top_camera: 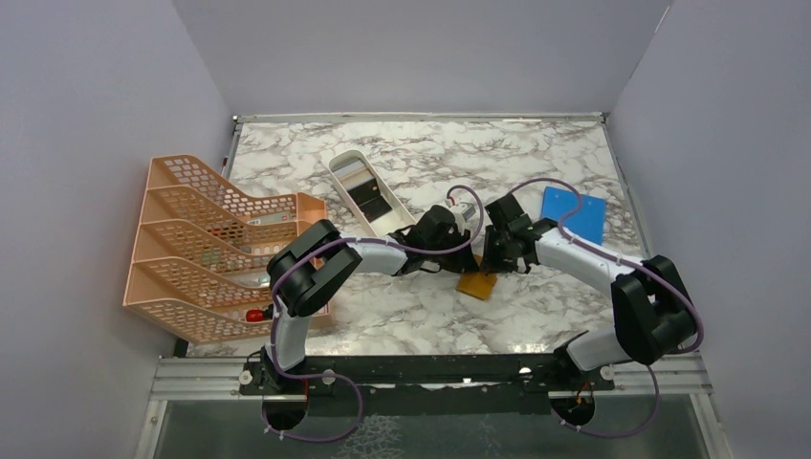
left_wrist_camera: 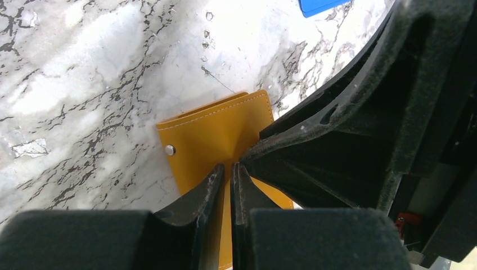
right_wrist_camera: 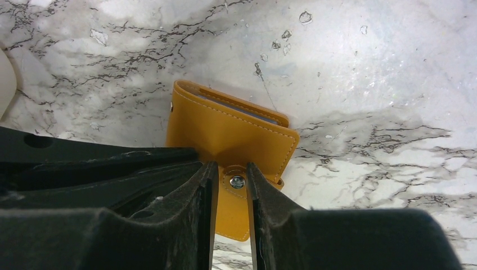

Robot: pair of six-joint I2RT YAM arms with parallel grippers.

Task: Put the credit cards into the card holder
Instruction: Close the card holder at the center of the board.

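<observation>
The orange-tan card holder [top_camera: 476, 285] lies folded shut on the marble table, between both grippers. In the left wrist view the card holder [left_wrist_camera: 214, 132] shows its snap button [left_wrist_camera: 169, 150]. My left gripper [left_wrist_camera: 228, 169] hangs over it with the jaws almost together and nothing seen between them. My right gripper [right_wrist_camera: 230, 169] is a little open, its fingers on either side of the holder's snap tab [right_wrist_camera: 237, 181]. In the top view the left gripper [top_camera: 466, 262] and right gripper [top_camera: 492, 264] nearly touch. A black card [top_camera: 368, 201] and a pale card [top_camera: 352, 172] lie in the white tray.
The long white tray [top_camera: 337, 161] stands behind the left arm. A peach mesh file rack [top_camera: 206, 244] fills the left side. A bright blue flat sheet [top_camera: 574, 212] lies at the right rear and also shows in the left wrist view [left_wrist_camera: 318, 5]. Walls enclose the table.
</observation>
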